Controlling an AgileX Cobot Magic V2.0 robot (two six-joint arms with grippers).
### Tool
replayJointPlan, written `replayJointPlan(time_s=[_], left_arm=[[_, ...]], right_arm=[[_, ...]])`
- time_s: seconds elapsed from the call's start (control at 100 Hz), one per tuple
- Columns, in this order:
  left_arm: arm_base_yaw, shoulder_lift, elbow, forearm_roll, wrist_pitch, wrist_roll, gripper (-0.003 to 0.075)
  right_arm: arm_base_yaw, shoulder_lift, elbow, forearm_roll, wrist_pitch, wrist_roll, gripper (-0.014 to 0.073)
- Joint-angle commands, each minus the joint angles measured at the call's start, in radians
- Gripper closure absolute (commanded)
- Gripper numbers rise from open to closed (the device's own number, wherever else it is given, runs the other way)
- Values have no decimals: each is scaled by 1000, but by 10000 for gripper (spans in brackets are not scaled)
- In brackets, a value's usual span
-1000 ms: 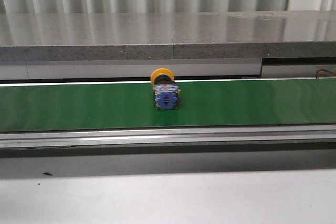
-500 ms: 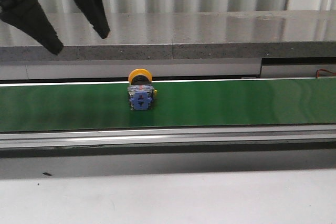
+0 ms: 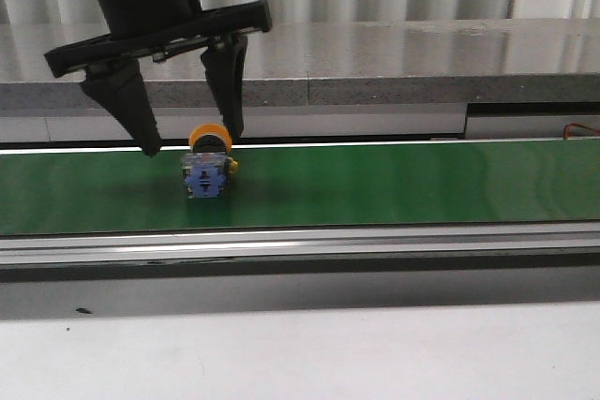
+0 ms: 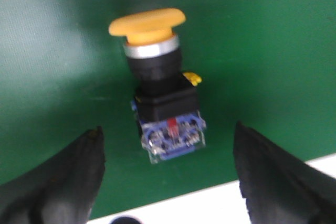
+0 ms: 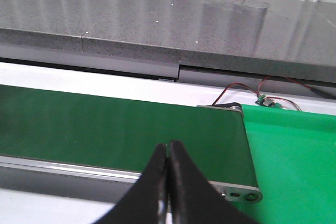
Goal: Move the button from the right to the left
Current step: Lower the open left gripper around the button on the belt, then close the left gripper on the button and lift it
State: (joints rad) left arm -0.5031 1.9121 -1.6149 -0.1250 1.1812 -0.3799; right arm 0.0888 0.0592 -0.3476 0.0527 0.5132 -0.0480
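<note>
The button [image 3: 206, 170] lies on its side on the green conveyor belt [image 3: 394, 185], yellow cap toward the back, blue contact block toward the front. In the left wrist view the button [image 4: 160, 93] lies between my fingers. My left gripper [image 3: 192, 142] hangs open just above it, one finger on each side, not touching. In the left wrist view the left gripper [image 4: 168, 135] is wide open. My right gripper [image 5: 168, 148] is shut and empty over the belt's right end; it does not show in the front view.
A grey stone ledge [image 3: 375, 63] runs behind the belt. A metal rail [image 3: 300, 245] borders the belt's front edge, with a pale table surface [image 3: 300, 353] below. In the right wrist view, red and black wires [image 5: 247, 90] and a green mat [image 5: 294, 150] lie by the belt's end.
The button has ridden the belt leftward. My left gripper has come down from the upper left and moved right, now straddling the button from above, still open.
</note>
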Motion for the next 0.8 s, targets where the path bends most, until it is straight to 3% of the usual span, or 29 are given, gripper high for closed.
replayJointPlan(time_s=[0.0,0.22,0.49,0.79], left_arm=[[-6,-33,-34,38,3,-38,230],[-4,2,-34,90,-4,-72,248],[-4,9,-36,103,14,-84,569],[6,-1,-154,143,85,-83,583]], right_arm=[[0,10,-24,-8,-84,-9,662],[0,10,-24,-8,-84,-9,662],[0,10,-24,-8,-84,-9,662],[0,10,-24,-8,-84,-9,662]])
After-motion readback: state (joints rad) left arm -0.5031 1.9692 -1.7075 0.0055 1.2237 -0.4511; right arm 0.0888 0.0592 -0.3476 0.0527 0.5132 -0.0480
